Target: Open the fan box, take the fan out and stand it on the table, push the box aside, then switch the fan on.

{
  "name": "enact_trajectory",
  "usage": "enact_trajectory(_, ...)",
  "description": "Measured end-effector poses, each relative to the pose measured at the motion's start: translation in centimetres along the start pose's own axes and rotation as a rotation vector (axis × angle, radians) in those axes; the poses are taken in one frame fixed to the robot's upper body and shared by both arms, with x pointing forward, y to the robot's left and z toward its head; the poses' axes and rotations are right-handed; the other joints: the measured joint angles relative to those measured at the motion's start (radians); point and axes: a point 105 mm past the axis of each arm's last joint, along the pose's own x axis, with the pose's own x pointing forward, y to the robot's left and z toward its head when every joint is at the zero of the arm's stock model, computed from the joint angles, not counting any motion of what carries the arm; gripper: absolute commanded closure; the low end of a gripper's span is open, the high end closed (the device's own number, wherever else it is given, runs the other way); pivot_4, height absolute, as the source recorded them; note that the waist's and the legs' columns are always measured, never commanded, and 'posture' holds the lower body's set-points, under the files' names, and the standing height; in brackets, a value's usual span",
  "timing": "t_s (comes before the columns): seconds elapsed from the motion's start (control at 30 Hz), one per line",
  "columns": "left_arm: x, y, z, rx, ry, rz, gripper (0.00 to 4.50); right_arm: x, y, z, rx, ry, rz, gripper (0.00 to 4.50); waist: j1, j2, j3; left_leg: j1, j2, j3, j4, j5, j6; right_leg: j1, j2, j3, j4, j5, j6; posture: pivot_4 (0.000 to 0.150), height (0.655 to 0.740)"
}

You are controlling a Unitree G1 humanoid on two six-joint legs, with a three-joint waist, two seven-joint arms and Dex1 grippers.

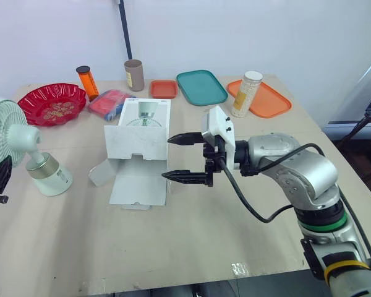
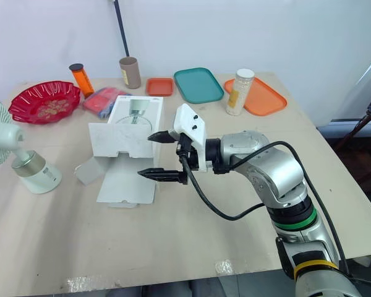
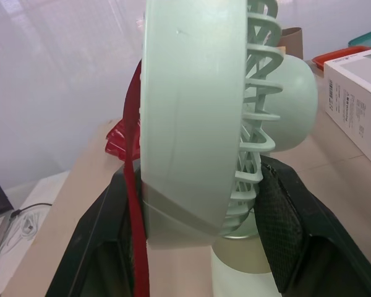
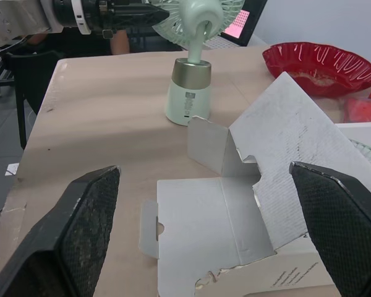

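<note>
From the head, the fan box (image 1: 139, 148) is lying open in the middle of the table (image 1: 191, 247), long axis running away from the robot. The right gripper (image 1: 166, 159), spread wide, is hovering at its right edge. The fan (image 1: 26, 137) is standing far left. At the left wrist, the left gripper (image 3: 198, 179) is sitting at the fan head; it is pinching it. At the right wrist, the fan box print is showing too small to read.

Fan (image 1: 25, 139): matt plastic, satin metallic collar. Box (image 1: 139, 142): matt cardboard. Table (image 1: 204, 235): smooth plain beige, scuffed. Red dish (image 1: 74, 96): glossy plastic.
</note>
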Motion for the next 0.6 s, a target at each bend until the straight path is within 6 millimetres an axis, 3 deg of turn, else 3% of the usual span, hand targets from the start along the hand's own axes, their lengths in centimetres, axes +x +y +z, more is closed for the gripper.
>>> enact_trajectory(0.6, -0.5, -0.8, -1.2, -0.102, 0.009, 0.045, 2.52, -0.2, 0.2, 0.0, 0.007, -0.002, -0.009, 0.00, 0.000, 0.009, -0.006, 0.002, 0.000, 0.000, 0.000, 0.000, 0.000, 0.002, 0.000, 0.000, 0.000, 0.000, 0.000, 0.150, 0.7400)
